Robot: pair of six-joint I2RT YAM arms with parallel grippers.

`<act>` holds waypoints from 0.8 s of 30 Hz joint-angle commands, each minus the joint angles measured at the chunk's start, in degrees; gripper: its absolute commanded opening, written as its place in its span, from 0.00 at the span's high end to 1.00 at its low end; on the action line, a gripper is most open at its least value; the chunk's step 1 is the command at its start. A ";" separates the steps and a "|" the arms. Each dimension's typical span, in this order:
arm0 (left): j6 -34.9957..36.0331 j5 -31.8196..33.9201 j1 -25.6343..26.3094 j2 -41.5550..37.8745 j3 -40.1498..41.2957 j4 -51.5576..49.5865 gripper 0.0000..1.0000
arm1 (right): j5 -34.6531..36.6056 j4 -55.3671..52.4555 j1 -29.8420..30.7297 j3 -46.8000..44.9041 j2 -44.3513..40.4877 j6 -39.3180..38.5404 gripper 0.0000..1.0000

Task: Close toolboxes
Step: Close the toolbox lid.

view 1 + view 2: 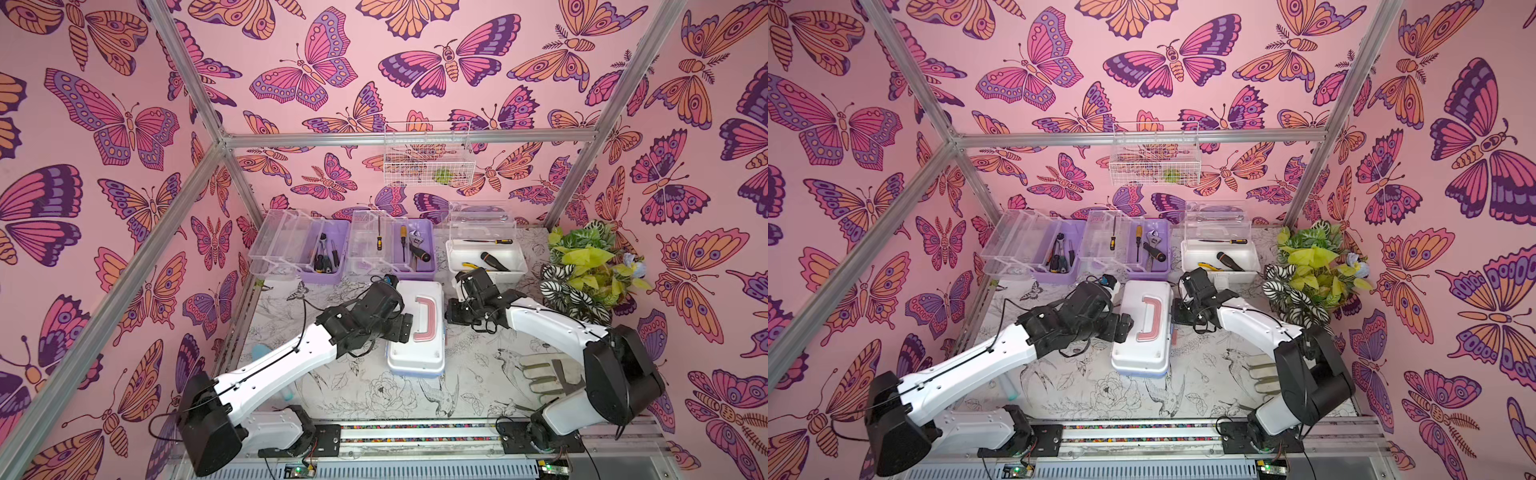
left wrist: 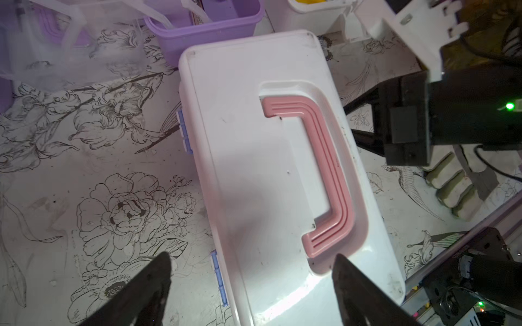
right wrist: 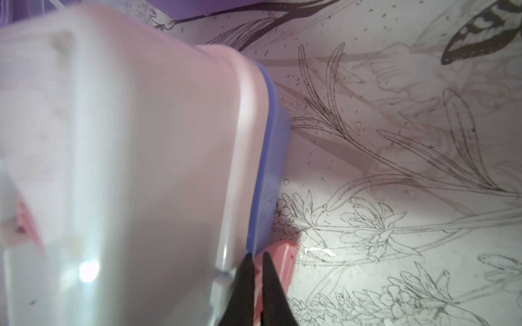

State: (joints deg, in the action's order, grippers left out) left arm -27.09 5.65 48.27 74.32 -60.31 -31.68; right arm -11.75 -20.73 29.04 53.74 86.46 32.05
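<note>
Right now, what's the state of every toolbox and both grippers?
blue toolbox: lid down, pink handle folded flat; can't tell whether it is latched.
left purple toolbox: clear lid open, tools inside.
middle purple toolbox: clear lid open, tools inside.
white toolbox: clear lid raised, tools inside.
left gripper: open, above the blue toolbox's lid.
right gripper: shut, at the blue toolbox's side.

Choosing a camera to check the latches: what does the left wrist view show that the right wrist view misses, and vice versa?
Only left wrist: two pale blue clips on the white-lidded light blue plastic toolbox, a grey-green glove, the open left gripper. Only right wrist: a pink tab by its blue base, at the tips of the shut right gripper. Both: the toolbox's white lid, the flower-printed table cover.
</note>
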 commanded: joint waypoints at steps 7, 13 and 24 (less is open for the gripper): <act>1.21 -2.48 -0.46 6.47 -2.72 2.96 0.01 | 1.67 -8.18 -2.61 0.72 -5.39 -3.12 0.83; 1.26 -2.32 -0.61 10.52 -4.14 3.30 0.01 | 2.10 -11.49 -4.13 -1.45 -9.47 -3.84 0.75; -1.78 -8.20 -5.91 12.77 1.17 6.93 0.01 | -1.39 -11.47 -5.98 -5.37 -13.74 -4.23 0.68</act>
State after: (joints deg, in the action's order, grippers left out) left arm -27.86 -0.19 44.66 87.99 -62.39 -26.04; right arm -11.92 -31.07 23.40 48.60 73.89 28.60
